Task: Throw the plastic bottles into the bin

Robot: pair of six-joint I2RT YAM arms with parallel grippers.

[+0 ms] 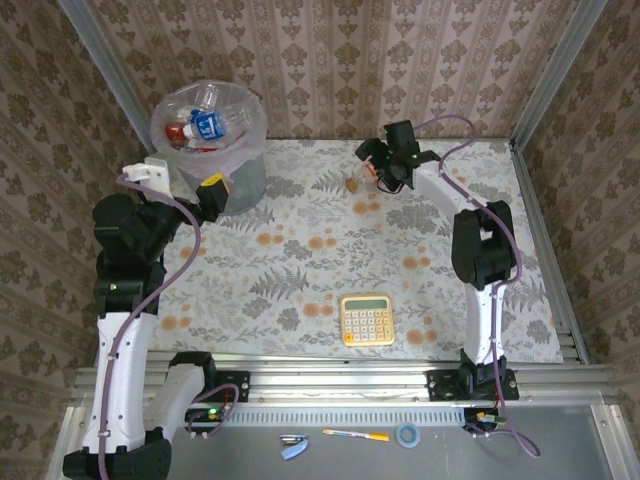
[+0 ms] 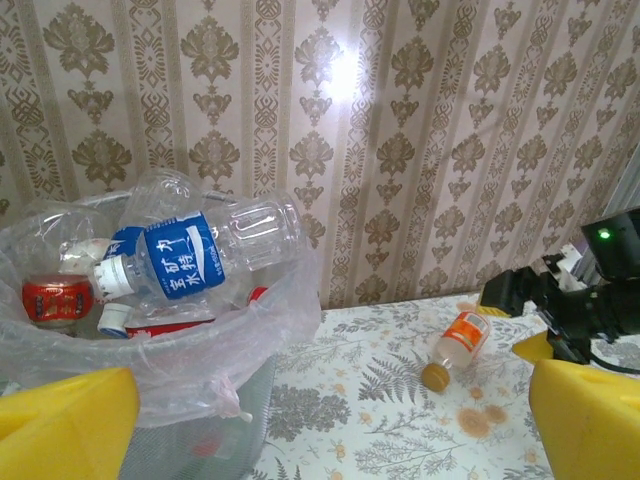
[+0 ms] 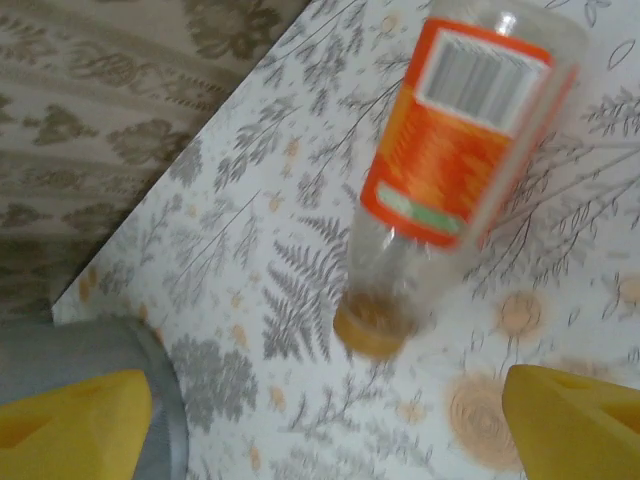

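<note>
Damask wallpaper [image 1: 330, 60] backs a fern-printed tablecloth [image 1: 300, 260]. At its far left stands the grey bin [image 1: 245, 180], bag-lined and holding crushed clear plastic bottles [image 1: 200, 125]. A blue-labelled bottle [image 2: 190, 255] lies on top of them, white cap to the left. Just beside the bin the left gripper [image 1: 213, 195] hangs with jaws wide apart, empty. Well right of the bin an orange-labelled bottle [image 3: 460, 150], clear-bodied, rests on the cloth, brown cap aimed back toward the bin, base away. The right gripper [image 3: 325, 420] hovers over it, fingers spread to either side, touching nothing.
</note>
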